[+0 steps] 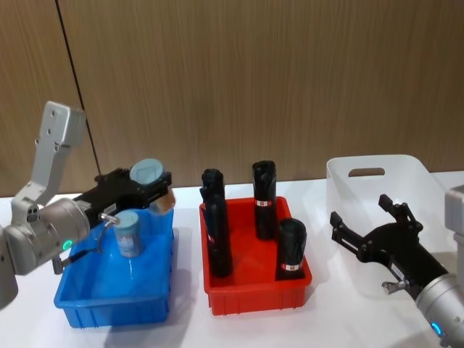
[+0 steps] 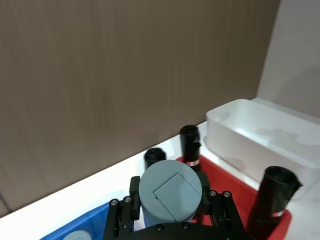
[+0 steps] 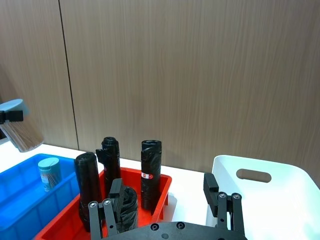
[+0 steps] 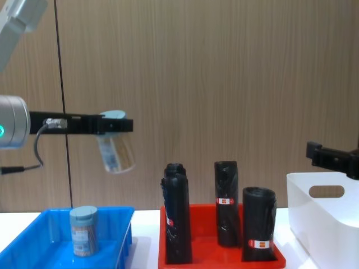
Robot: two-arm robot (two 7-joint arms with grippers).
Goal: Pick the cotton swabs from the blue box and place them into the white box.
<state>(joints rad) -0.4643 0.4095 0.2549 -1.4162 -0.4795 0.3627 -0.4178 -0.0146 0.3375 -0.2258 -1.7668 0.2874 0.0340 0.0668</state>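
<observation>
While the left hand [image 4: 114, 124] clamps one clear cylindrical cotton swab tub [image 4: 116, 152] at its grey-blue round lid, tilted, above the blue box [image 1: 109, 304] near the left edge of the desk [image 1: 187, 322], a second tub [image 1: 128, 233] stands upright inside. Right hand [image 1: 368, 215], fingers wide, hovers near the glossy white box [image 1: 406, 174].

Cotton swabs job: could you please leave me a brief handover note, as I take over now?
Left gripper: shut on one cotton swab tub, held up above the blue box.
Right gripper: open, idle over the white box.
Done: one tub lifted; none seen in the white box.
To do: carry it over, release, then fetch the second tub standing in the blue box.
</observation>
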